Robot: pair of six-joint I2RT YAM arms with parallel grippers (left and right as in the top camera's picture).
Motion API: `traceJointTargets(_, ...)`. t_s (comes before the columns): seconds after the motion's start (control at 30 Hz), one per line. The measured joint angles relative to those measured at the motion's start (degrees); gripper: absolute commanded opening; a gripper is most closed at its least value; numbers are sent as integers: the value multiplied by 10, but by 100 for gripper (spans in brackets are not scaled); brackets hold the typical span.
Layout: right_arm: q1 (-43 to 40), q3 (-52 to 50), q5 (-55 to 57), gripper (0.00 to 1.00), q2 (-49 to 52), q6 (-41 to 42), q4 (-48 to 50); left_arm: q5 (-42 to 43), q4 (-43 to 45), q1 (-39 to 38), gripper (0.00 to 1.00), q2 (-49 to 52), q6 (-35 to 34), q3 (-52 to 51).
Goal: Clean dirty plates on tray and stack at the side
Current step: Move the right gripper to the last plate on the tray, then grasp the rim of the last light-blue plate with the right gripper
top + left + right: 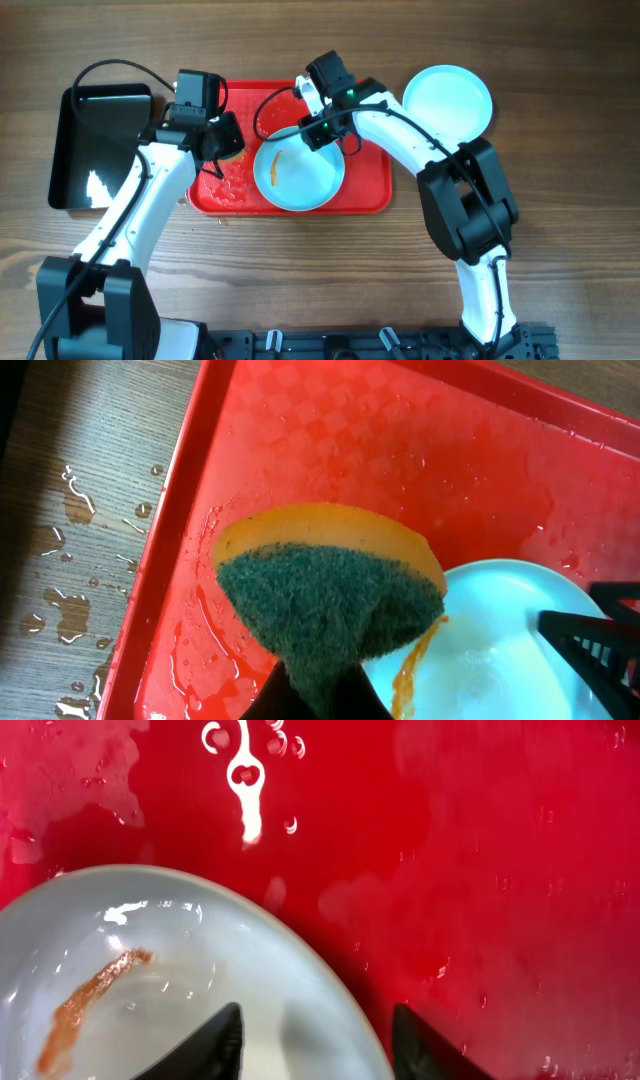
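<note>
On tray (500, 870), plate (150, 970) rim between fingers (212, 1048)

A wooden table (560, 60) carries a red tray (365, 180) at its middle. To the tray's left, apart from it, sits a black bin (70, 160). Just off the tray's far right corner lies a pale plate (447, 98). Water drops (60, 610) wet the wood along the tray's left rim.
</note>
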Motion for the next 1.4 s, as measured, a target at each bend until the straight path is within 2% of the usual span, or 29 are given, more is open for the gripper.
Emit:
traceJointTargets(0.2,-26,86,0,54,0,59,-154,0,0,0,4,0,0,0)
traceJointTargets(0.37,-38,83,0,53,0,75,-224,0,0,0,4,0,0,0)
traceJointTargets(0.7,-36,-17,0,46,-1,149,-163,0,0,0,4,0,0,0)
traceJointTargets(0.9,-36,-29,0,19,-6,172,-128,0,0,0,4,0,0,0)
traceJointTargets(1.07,-36,-33,-2,4,-6,178,-116,0,0,0,4,0,0,0)
traceJointTargets(1.27,-28,-33,-10,4,-7,184,-108,2,0,0,4,0,0,0)
traceJointTargets(1.4,-17,-36,-10,4,-7,202,-70,21,5,0,4,0,0,0)
